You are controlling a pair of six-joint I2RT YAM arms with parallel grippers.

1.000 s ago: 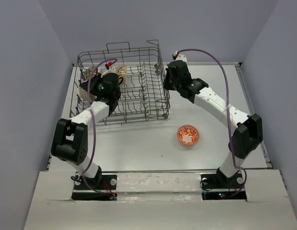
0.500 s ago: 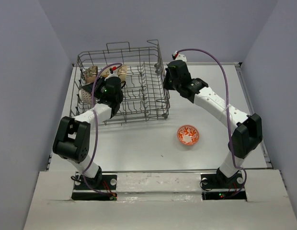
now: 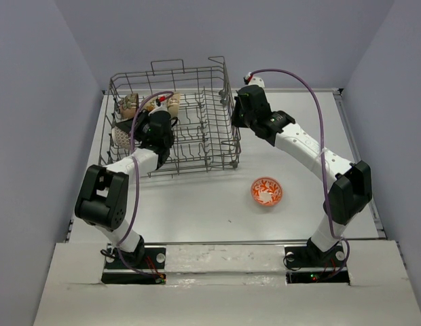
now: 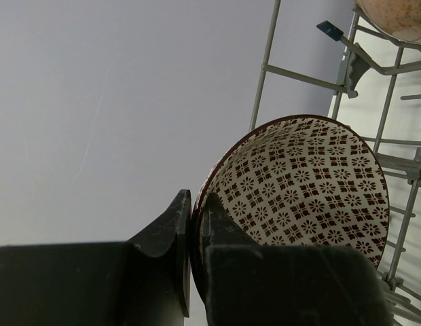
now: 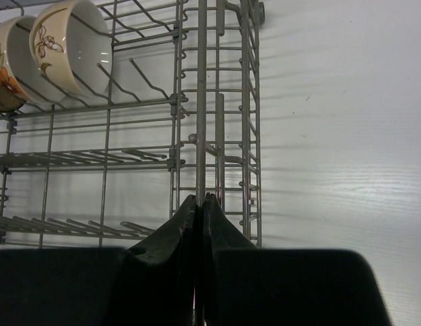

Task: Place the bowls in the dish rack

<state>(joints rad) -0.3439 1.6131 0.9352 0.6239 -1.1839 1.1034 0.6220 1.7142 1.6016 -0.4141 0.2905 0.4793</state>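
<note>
The overhead view alone shows the orange bowl [image 3: 266, 191], white-patterned inside. It sits upright on the worktop [image 3: 197, 204] at lower right of centre, well apart from the dish rack [image 3: 204, 136] at upper left.

The left wrist view shows that arm's grip. The left claw [image 4: 193, 204] is clenched on the rim of a patterned bowl [image 4: 305, 183], one finger outside and one inside. The bowl is tipped on edge among the rack's wires at the right of the frame, cream inside with dark red-brown diamond motifs.

The right wrist view shows the right claw [image 5: 200, 200] pinched on the top rail of the rack's side. A cream bowl [image 5: 71, 44] with a painted brown sprig stands on edge in the rack at upper left.
</note>
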